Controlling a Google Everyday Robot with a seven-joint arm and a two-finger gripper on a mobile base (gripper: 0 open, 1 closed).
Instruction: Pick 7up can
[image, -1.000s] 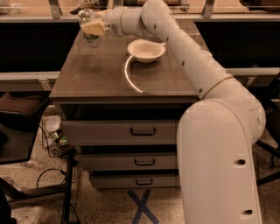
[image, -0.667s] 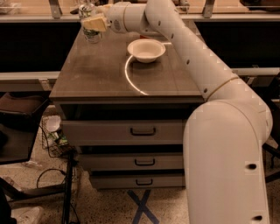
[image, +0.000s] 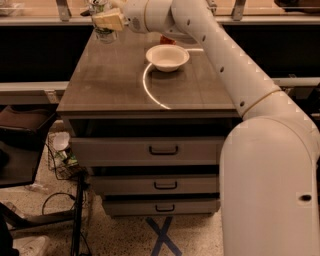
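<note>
The 7up can (image: 104, 34), silvery with a metal top, is at the far left corner of the wooden table (image: 115, 85). My gripper (image: 106, 21) reaches in from the right on the long white arm, and its pale fingers (image: 111, 20) are shut around the can's middle. The can's lower part shows below the fingers and its top shows above them. I cannot tell whether the can's base touches the table.
A white bowl (image: 167, 57) sits mid-table to the right of the gripper. A red-orange can (image: 167, 39) stands just behind the bowl, partly hidden by my arm. Drawers (image: 162, 149) are under the tabletop. A dark chair (image: 20, 150) and cables are at the left on the floor.
The gripper with the can has moved up in the view, toward the table's far edge. The bowl and red-orange can have not moved.
</note>
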